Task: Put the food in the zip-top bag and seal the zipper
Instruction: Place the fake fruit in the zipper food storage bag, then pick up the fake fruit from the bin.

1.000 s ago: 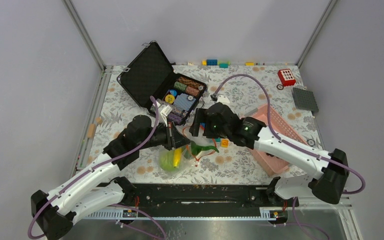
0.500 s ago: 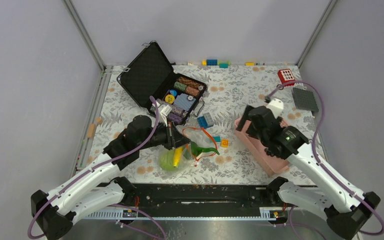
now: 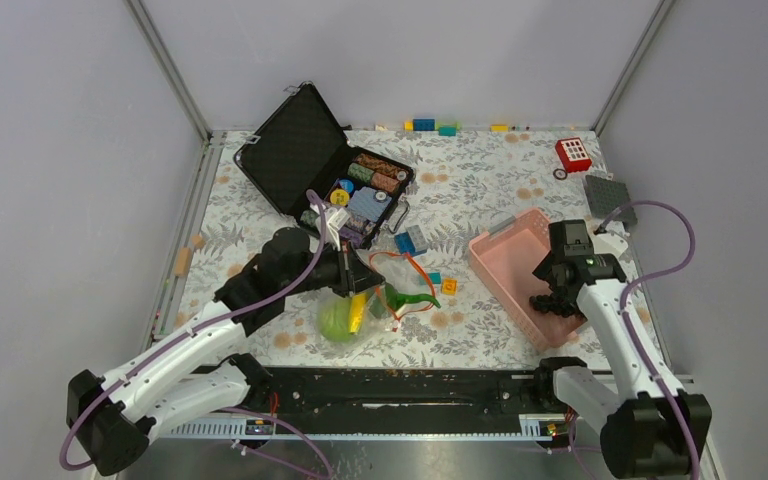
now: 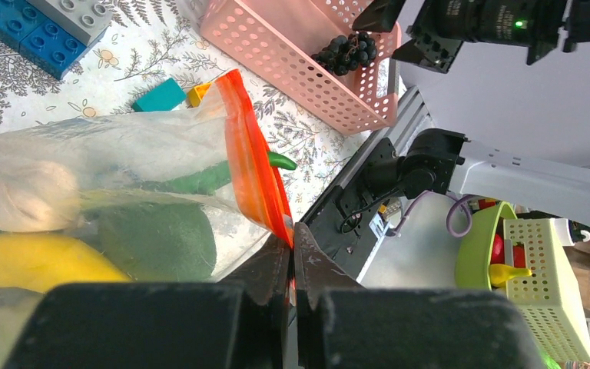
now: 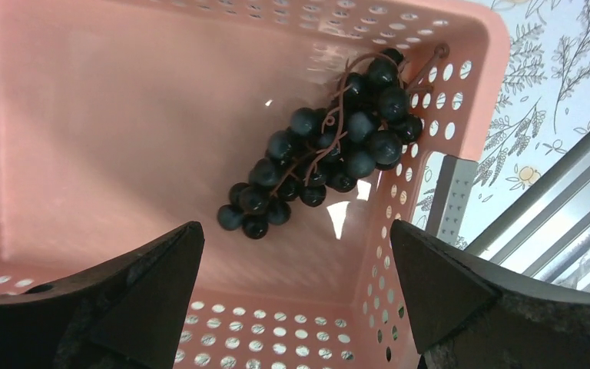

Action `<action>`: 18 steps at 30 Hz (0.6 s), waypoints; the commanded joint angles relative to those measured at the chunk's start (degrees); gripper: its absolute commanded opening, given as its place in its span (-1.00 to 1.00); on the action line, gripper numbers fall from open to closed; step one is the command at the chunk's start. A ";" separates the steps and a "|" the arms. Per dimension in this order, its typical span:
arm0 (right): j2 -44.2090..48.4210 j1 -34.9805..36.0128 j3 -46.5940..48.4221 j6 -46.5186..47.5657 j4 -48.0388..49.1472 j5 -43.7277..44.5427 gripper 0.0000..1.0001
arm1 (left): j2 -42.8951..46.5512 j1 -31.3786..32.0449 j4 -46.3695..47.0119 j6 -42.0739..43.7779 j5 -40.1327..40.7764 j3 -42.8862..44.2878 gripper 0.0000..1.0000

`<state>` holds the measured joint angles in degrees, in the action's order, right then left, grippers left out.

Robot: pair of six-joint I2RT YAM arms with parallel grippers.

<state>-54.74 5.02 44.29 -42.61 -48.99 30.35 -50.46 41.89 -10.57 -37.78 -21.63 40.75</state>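
Observation:
The clear zip-top bag (image 3: 364, 303) lies at the table's front centre, holding a light-green cabbage (image 3: 336, 320), a yellow piece (image 3: 357, 312) and a green pod (image 3: 408, 300). My left gripper (image 3: 355, 283) is shut on the bag's orange-red zipper (image 4: 250, 169) at its end. The left wrist view shows the yellow piece (image 4: 38, 261), a dark green piece (image 4: 154, 242) and a white piece (image 4: 23, 196) inside the bag. My right gripper (image 5: 296, 261) is open and empty, hanging over a bunch of dark grapes (image 5: 323, 154) in the pink basket (image 5: 84, 115). No white slider shows.
The pink basket (image 3: 495, 285) stands at the right. An open black case of coloured rolls (image 3: 360, 185) is behind the bag. Blue and grey bricks (image 3: 410, 240) and small loose bricks (image 3: 440, 283) lie between them. A red toy (image 3: 573, 153) and a grey baseplate (image 3: 610, 198) sit at the back right.
My right arm has swung from beside the bag to the right and now hangs over the pink basket. My left gripper has kept its hold on the zipper, shifting slightly.

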 commanded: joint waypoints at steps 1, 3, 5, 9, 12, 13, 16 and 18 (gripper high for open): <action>-3.66 -4.42 -2.47 2.62 5.47 -6.04 0.99 | -0.44 0.11 5.40 0.55 -1.09 0.59 -1.00; -5.60 -6.81 -2.84 2.12 6.47 -6.80 0.99 | -0.43 0.05 5.51 0.49 -0.99 0.52 -1.00; -6.82 -8.00 -3.55 1.96 7.62 -8.40 0.99 | -0.48 0.12 5.26 0.51 -0.57 0.41 -1.00; -9.39 -10.96 -6.01 2.17 12.30 -13.90 0.99 | -0.69 0.04 4.97 0.58 -0.61 0.56 -1.00; -12.55 -12.03 -6.01 2.14 12.34 -13.72 0.99 | -0.87 0.04 4.48 0.98 -0.48 0.95 -1.00; -13.56 -12.43 -6.04 2.22 12.35 -13.89 0.99 | -0.95 0.07 4.37 1.15 -0.38 0.99 -1.00; -16.27 -13.16 -6.30 2.42 13.43 -13.97 0.99 | -1.20 0.03 4.27 1.30 -0.33 1.21 -1.00; -17.36 -13.48 -6.70 2.02 14.81 -14.88 0.99 | -1.62 -0.04 4.43 1.34 -0.26 1.30 -1.00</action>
<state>-70.30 -7.64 38.20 -40.73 -36.88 17.10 -51.62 41.89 -9.41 -37.50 -21.71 40.75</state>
